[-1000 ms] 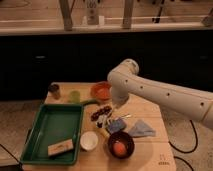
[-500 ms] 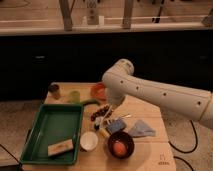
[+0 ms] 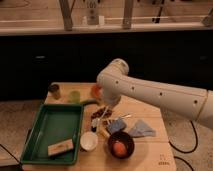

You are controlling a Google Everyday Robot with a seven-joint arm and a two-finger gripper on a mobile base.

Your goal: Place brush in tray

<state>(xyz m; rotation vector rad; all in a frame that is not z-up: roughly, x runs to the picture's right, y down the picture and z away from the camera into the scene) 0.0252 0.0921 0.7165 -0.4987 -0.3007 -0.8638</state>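
The fingers (image 3: 104,113) of the gripper are closed tight and sit well above the middle of the worktop (image 3: 150,112), at the upper end of the brush (image 3: 98,120). They seem to clench its white handle, but I cannot confirm the hold, because the arm covers the contact.

The brush head points down and to the left of the fingers, close to the white cup (image 3: 89,140).

The tray (image 3: 45,131) lies further left, with a tan block (image 3: 60,148) in its near corner.

A thin handle can turn or slip in such a grip. On the way left, the hanging head may knock the cup or catch the tray rim.
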